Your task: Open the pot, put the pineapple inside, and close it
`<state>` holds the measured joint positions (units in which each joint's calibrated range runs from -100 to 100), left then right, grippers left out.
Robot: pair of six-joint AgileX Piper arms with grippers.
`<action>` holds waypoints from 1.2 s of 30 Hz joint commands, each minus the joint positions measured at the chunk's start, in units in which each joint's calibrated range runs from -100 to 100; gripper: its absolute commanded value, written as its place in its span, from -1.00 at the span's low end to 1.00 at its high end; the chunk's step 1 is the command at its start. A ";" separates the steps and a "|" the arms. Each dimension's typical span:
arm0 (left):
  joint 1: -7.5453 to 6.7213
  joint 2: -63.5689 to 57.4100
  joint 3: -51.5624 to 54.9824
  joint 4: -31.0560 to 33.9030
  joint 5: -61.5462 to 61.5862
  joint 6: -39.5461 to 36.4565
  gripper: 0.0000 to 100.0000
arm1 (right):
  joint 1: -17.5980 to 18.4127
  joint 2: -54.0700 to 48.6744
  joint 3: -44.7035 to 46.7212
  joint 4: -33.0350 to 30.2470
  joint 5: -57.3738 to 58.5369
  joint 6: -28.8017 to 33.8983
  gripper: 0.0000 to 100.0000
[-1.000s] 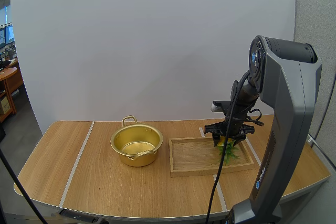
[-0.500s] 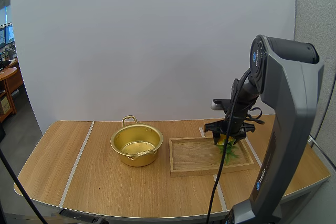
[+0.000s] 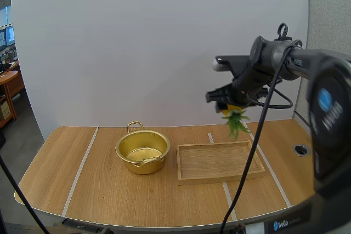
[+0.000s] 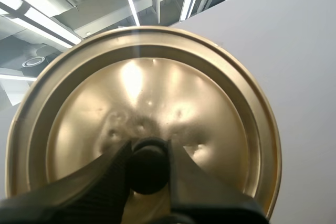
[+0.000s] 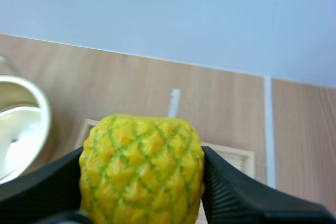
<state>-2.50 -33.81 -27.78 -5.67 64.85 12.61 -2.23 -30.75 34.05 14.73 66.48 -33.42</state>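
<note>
Transfer step: right hand (image 3: 226, 101) clamps yellow plastic pineapple (image 5: 140, 166) aloft; left hand (image 4: 148, 161) clamps round gold lid (image 4: 210, 108). Next, carry the pineapple over open gold metal pot (image 3: 143, 164) and lower.

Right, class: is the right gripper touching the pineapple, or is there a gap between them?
Touching. The right wrist view shows the right gripper with its fingers pressed against both sides of the pineapple, no gap.
</note>
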 commanded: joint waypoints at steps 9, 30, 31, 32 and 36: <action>-0.15 -0.31 -0.37 0.63 -2.04 -0.58 -1.00 | 13.01 -2.69 -0.30 0.82 -2.82 -0.83 -1.00; -0.15 -0.31 -0.37 0.63 -2.04 -0.58 -1.00 | 22.14 24.67 -16.14 0.82 -7.00 0.87 -1.00; -0.15 -0.31 -0.37 0.63 -2.04 -0.58 -1.00 | 22.14 26.00 -16.82 0.82 -6.83 0.87 -1.00; -0.15 -0.31 -0.37 0.63 -2.04 -0.58 -1.00 | 22.14 27.61 -17.60 0.82 -6.62 0.87 -1.00; -0.15 -0.31 -0.37 0.63 -2.04 -0.58 -1.00 | 22.14 32.82 -19.70 0.82 -6.46 0.68 -1.00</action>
<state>-2.50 -33.81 -27.78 -5.67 64.85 12.61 19.80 0.42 15.61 15.40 59.92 -32.61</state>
